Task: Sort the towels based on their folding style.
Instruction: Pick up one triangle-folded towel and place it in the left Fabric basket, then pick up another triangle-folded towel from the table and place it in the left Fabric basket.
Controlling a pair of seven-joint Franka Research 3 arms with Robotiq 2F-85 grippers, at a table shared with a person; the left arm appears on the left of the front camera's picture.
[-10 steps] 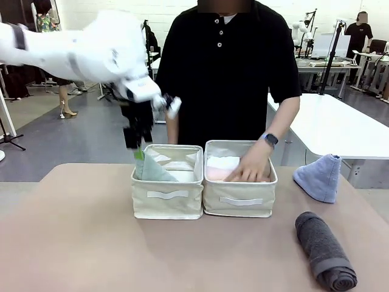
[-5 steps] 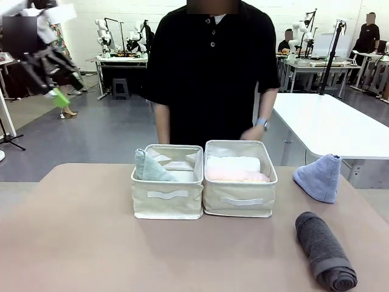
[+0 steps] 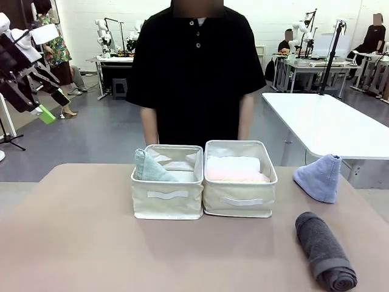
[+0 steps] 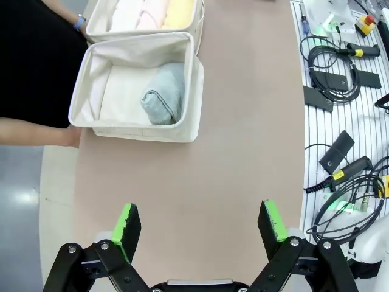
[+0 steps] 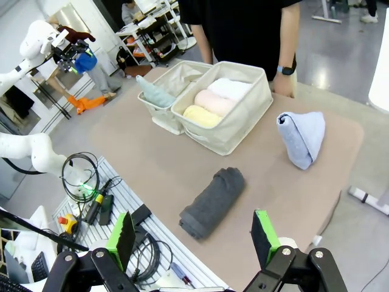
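A pale teal cone towel (image 3: 149,169) sits in the left cream basket (image 3: 167,204); the left wrist view has this teal towel (image 4: 164,102) far below. White (image 5: 230,88), pink (image 5: 213,101) and yellow (image 5: 199,115) rolled towels fill the right basket (image 3: 239,205). On the table to the right lie a light blue cone towel (image 3: 320,176) and a dark grey rolled towel (image 3: 324,250). My left gripper (image 3: 55,106) hangs open and holds nothing, high at the far left, well away from the baskets. My right gripper (image 5: 194,234) is open, high off to the right of the dark grey roll (image 5: 213,202).
A person in a black shirt (image 3: 194,79) stands behind the baskets with arms down. Cables and tools (image 4: 340,61) lie on a slatted rack beside the table's near edge. A white table (image 3: 328,125) stands at the back right. Bare tabletop (image 3: 79,243) stretches in front left.
My left arm has swung up and away to the left from the left basket, leaving the teal towel inside. The person's hand left the right basket.
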